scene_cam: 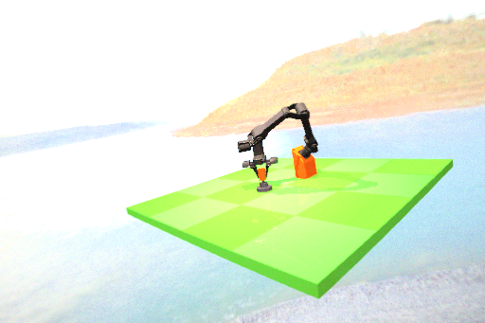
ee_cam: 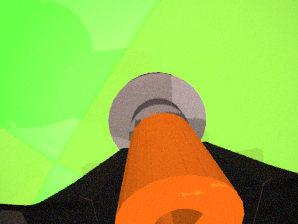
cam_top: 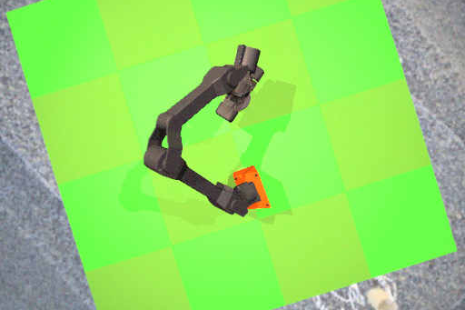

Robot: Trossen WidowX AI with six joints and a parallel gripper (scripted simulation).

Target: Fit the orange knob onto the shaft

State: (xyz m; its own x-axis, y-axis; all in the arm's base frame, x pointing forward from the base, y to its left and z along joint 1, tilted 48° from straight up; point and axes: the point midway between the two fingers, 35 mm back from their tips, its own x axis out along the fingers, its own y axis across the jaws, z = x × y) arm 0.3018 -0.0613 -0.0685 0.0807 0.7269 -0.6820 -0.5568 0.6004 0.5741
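Note:
The orange knob [scene_cam: 261, 174] [ee_cam: 170, 160] is upright between the fingers of my gripper [scene_cam: 262, 177] [ee_cam: 164, 152], which is shut on it. The round grey pedestal [scene_cam: 264, 188] [ee_cam: 127, 102] stands on the mat directly under the knob; part of its rim shows below the gripper in the top view. In the exterior view the knob's lower end is above the pedestal's wide base, with a dark narrower part between them. The wrist view shows a raised grey ring at the knob's lower end. The shaft's flat side is hidden, and I cannot tell whether the hole lines up with it.
The arm's orange base block [cam_top: 260, 188] [scene_cam: 304, 165] stands on the green checkered mat [cam_top: 386, 129] [scene_cam: 303, 243], away from the pedestal. The arm [cam_top: 192, 104] [scene_cam: 275, 122] bends over from it. Arm shadows lie on the mat.

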